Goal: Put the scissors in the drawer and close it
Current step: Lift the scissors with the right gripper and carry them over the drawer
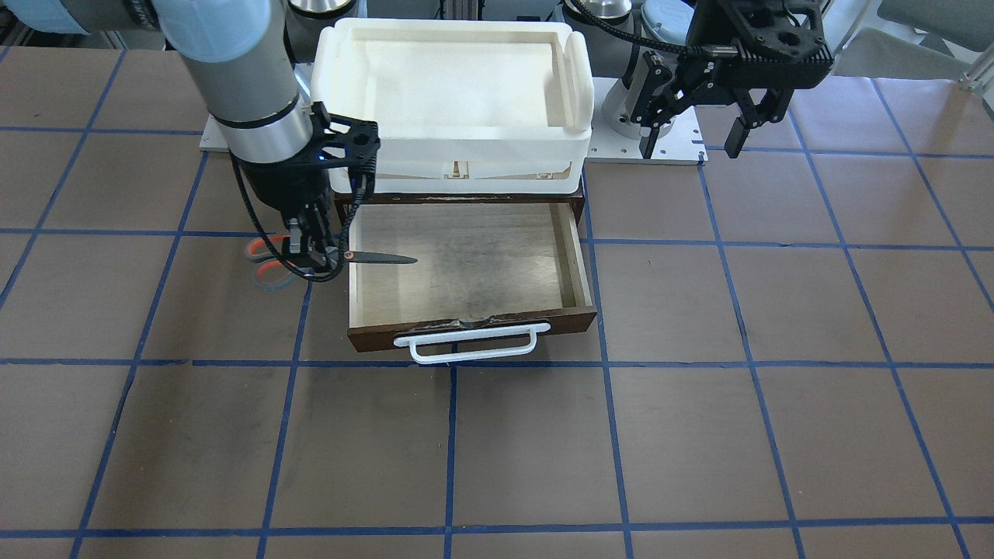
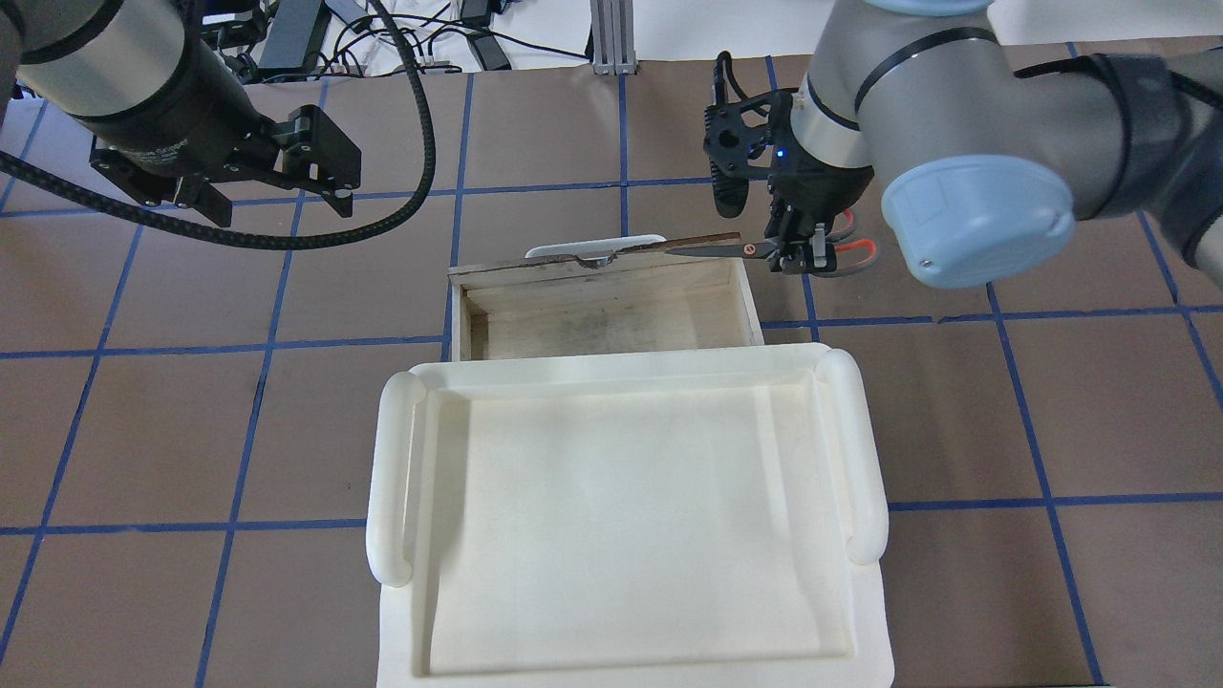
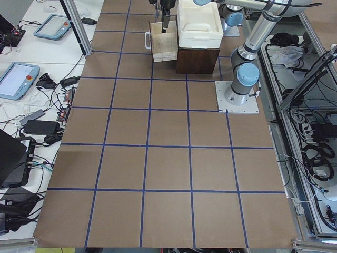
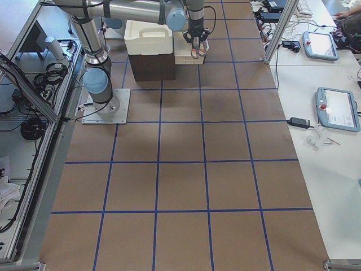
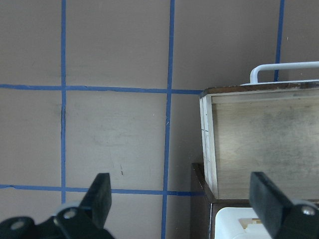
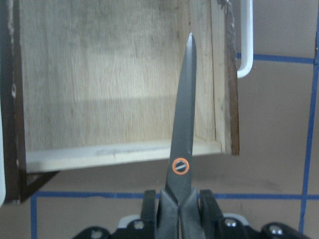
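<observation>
**A:** What sits closest in the view from across the table?

**B:** Bare brown table (image 1: 699, 435) with blue grid lines. Behind that comes the white bar handle (image 1: 466, 346) on the front of the drawer (image 1: 578, 268). The drawer is pulled out, its pale wooden floor bare and its dark front board chipped along the top edge.

**A:** And the scissors?

**B:** The scissors (image 1: 377, 259) are in the air at the drawer's side, on the robot's right. The blades are shut and lie flat. They cross above the side wall, with the tip over the inside of the drawer. The 2 grey and orange loops (image 1: 268, 269) are outside it, over the table.

**A:** What holds them?

**B:** The right gripper (image 6: 180, 211). It points down, and its 2 fingers are clamped on the scissors just behind the orange pivot screw. In the wrist camera the blade runs straight ahead from the fingers, and its tip is close to the drawer's front board.

**A:** Further back?

**B:** A white plastic tray (image 1: 578, 93) rests on top of the dark cabinet (image 3: 197, 60) that the drawer slides out of. The tray has nothing in it.

**A:** And the other arm?

**B:** The left gripper (image 5: 182, 199) hangs about as far back as the drawer, on its opposite side and well apart from it. Its fingers are spread wide with nothing between them. Its camera looks down at the table and 1 corner of the drawer.
</observation>
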Robot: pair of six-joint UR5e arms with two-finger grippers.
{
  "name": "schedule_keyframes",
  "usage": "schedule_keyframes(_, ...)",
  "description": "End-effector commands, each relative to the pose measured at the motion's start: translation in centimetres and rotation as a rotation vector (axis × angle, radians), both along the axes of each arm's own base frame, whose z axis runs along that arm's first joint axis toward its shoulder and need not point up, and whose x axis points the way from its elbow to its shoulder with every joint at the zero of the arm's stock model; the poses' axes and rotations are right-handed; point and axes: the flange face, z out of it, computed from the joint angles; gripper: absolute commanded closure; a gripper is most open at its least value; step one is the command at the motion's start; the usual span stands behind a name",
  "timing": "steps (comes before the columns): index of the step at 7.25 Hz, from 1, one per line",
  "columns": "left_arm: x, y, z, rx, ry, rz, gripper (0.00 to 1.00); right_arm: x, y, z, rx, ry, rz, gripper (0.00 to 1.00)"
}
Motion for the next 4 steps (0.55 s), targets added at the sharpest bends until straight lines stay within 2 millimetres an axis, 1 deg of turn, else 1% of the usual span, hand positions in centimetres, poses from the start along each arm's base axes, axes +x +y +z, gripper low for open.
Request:
schedule_keyframes(1,0.0,0.2,0.5,-0.01,0.005,-0.001,0.0,7.5,0.9,-3.1,-0.035,-0.003,0.084,0.95)
schedule_keyframes(2,-0.1,0.2,0.5,-0.01,0.006,-0.005,0.0,9.5,1.0,-4.3,-0.038,-0.003,0.105,0.95)
schedule_keyframes(3,-0.2,0.3,0.5,-0.009,-0.003,-0.008,0.0,11.1,1.5,-5.2,-0.022,-0.007,0.064,0.95)
schedule_keyframes(4,-0.4,0.5,0.6,-0.01,-0.006,-0.019,0.0,13.1,2.5,-6.5,0.002,-0.004,0.027,0.95)
